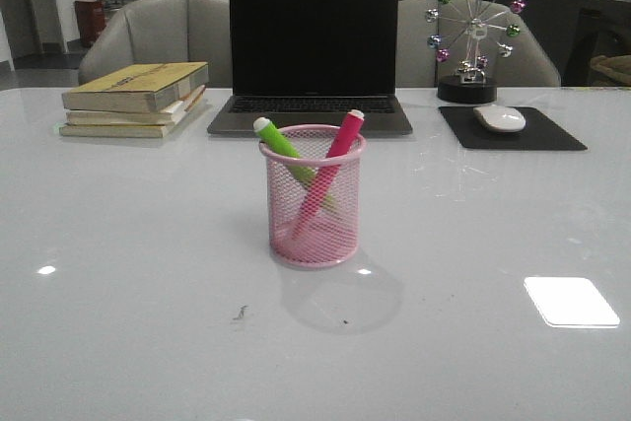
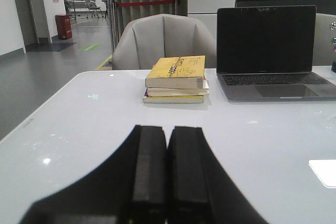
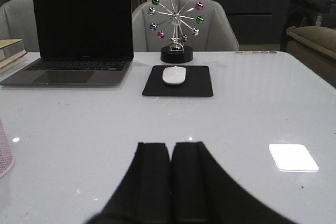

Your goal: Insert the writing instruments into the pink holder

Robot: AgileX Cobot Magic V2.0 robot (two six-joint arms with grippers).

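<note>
A pink wire-mesh pen cup (image 1: 315, 199) stands upright on the white table (image 1: 128, 273), directly in front of an open laptop (image 1: 313, 56) whose screen is dark. Two thick markers stand inside the cup and cross one another: the lime green marker (image 1: 284, 143) leans toward the laptop's left side, the hot pink marker (image 1: 335, 160) toward its right, and both pale tips rise just above the rolled rim. A sliver of the cup's pink mesh (image 3: 4, 153) shows at the edge of the right wrist view.

Left of the laptop lies a stack of books (image 1: 136, 99), the top one yellow. Right of the laptop, a white mouse (image 1: 500, 118) rests on a black mouse pad (image 1: 511, 129), and just behind the pad stands a desk ornament shaped like a Ferris wheel (image 1: 473, 32) with coloured balls. Grey chairs (image 1: 163, 32) stand beyond the table, behind the laptop.

Neither arm appears in the front view. In the wrist views, the left gripper (image 2: 167, 148) has its black fingers pressed together with nothing between them, above bare table in front of the books. The right gripper (image 3: 170, 158) is likewise closed and empty, in front of the mouse pad and to the laptop's right.
</note>
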